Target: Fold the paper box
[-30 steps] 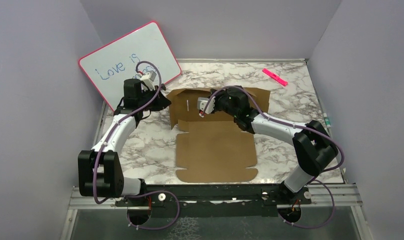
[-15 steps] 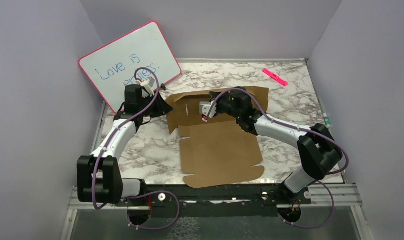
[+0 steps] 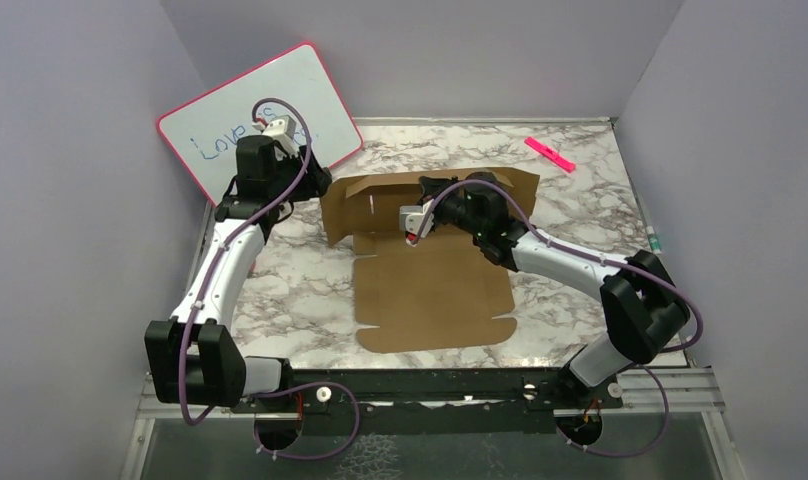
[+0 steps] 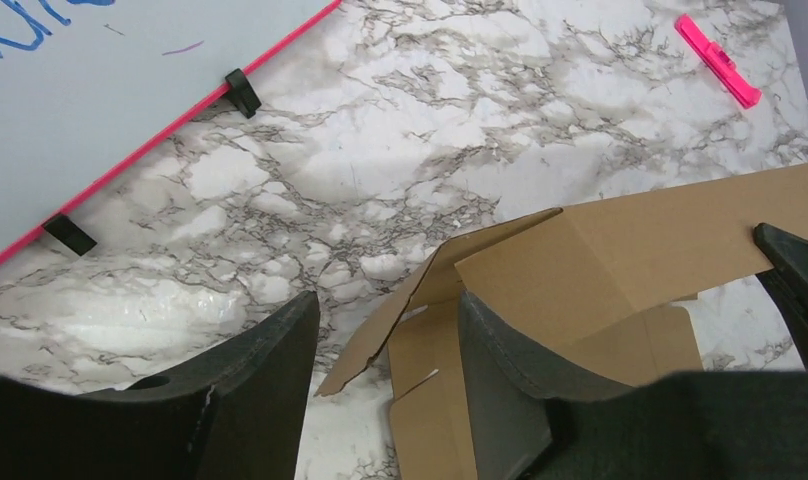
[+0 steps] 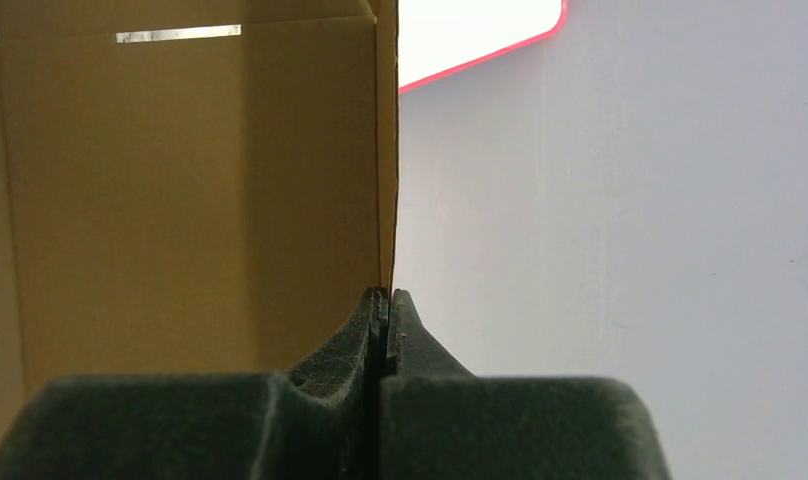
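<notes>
Currently one paper box (image 3: 430,300) shows, with left pincer (image 4: 388,305) apart and right pincer (image 5: 387,296) together.

Readable writing: one handwritten word in blue marker.
On my overhead view I can read "Love" on the pink-framed white dry-erase board (image 3: 220,105) leaning at the back left. Whatever follows on that line is partly covered by my left arm (image 3: 220,265). My left wrist view catches only the cut-off ends of blue strokes on that board (image 4: 100,100), too cropped to read.
</notes>
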